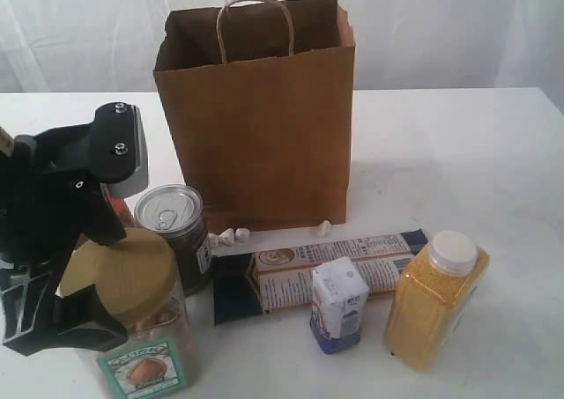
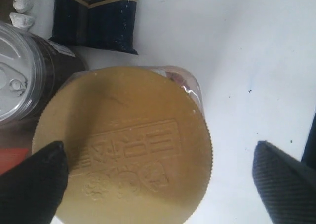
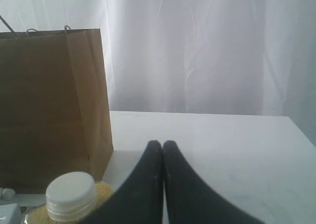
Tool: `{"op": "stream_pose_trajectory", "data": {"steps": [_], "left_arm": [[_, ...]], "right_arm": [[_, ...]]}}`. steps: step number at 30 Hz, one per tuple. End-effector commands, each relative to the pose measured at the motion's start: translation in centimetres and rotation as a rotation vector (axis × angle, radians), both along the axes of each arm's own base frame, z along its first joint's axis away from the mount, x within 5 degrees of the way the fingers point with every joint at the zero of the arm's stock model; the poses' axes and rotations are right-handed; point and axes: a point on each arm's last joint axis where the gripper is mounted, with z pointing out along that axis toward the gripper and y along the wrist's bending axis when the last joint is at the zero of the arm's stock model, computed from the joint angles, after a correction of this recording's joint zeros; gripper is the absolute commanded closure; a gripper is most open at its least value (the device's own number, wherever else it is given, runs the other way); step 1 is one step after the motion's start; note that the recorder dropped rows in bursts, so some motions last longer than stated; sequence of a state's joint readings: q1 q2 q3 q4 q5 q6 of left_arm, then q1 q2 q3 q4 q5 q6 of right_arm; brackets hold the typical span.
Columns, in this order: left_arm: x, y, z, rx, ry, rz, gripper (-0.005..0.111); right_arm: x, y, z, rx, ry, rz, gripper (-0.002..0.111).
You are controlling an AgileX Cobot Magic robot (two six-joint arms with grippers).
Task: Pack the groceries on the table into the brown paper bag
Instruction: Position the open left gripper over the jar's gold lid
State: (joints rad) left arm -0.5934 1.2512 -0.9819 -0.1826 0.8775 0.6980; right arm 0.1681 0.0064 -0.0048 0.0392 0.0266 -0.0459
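I see a kraft-brown paper bag (image 1: 264, 126) on the white surface (image 1: 467, 152); the clear jar (image 1: 152, 318) has a tan lid embossed with characters, and a green label; the can (image 1: 183, 236) is dark with a silver top; navy packet (image 1: 232, 295); white-and-blue carton (image 1: 339, 309); yellow-grain bottle (image 1: 432, 315), white cap.

white crumbs (image 1: 231, 235): small cluster (one lies apart) | white curtain (image 1: 441, 29): pleated, across the background

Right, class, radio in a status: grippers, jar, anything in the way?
Left gripper open, over jar. Right gripper shut, empty. Jar on table, bag upright, open. Can close beside jar, may crowd the grasp.
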Motion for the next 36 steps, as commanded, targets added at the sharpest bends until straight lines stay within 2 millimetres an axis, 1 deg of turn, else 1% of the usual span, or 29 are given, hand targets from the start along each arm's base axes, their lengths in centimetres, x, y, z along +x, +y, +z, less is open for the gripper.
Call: {"op": "stream_pose_trajectory", "data": {"steps": [1, 4, 9, 11, 15, 19, 26, 30, 36], "left_arm": [[-0.5, 0.5, -1.1, 0.085, 0.086, -0.001, 0.002], [-0.4, 0.5, -1.0, 0.083, 0.079, -0.001, 0.002], [0.0, 0.4, 0.2, 0.08, 0.05, 0.018, 0.002], [0.0, 0.5, 0.5, 0.094, 0.065, 0.039, 0.002], [0.1, 0.8, 0.5, 0.132, 0.061, 0.046, 0.002], [0.1, 0.8, 0.5, 0.125, 0.06, 0.047, 0.002], [0.8, 0.2, 0.7, 0.055, -0.011, 0.073, 0.001], [0.9, 0.1, 0.8, 0.035, -0.01, 0.13, 0.001], [0.9, 0.1, 0.8, 0.024, -0.005, 0.155, 0.001]], "right_arm": [[0.0, -0.1, -0.1, -0.006, -0.008, -0.01, 0.108], [0.0, -0.1, -0.1, -0.006, -0.008, -0.01, 0.108], [0.0, -0.1, -0.1, -0.006, -0.008, -0.01, 0.108], [0.0, -0.1, -0.1, -0.006, -0.008, -0.01, 0.108], [0.0, -0.1, -0.1, -0.006, -0.008, -0.01, 0.108], [0.0, -0.1, -0.1, -0.006, -0.008, -0.01, 0.108], [0.0, -0.1, -0.1, -0.006, -0.008, -0.01, 0.108], [0.0, -0.1, -0.1, -0.006, -0.008, -0.01, 0.108], [0.0, -0.1, -0.1, -0.006, -0.008, -0.01, 0.108]]}}
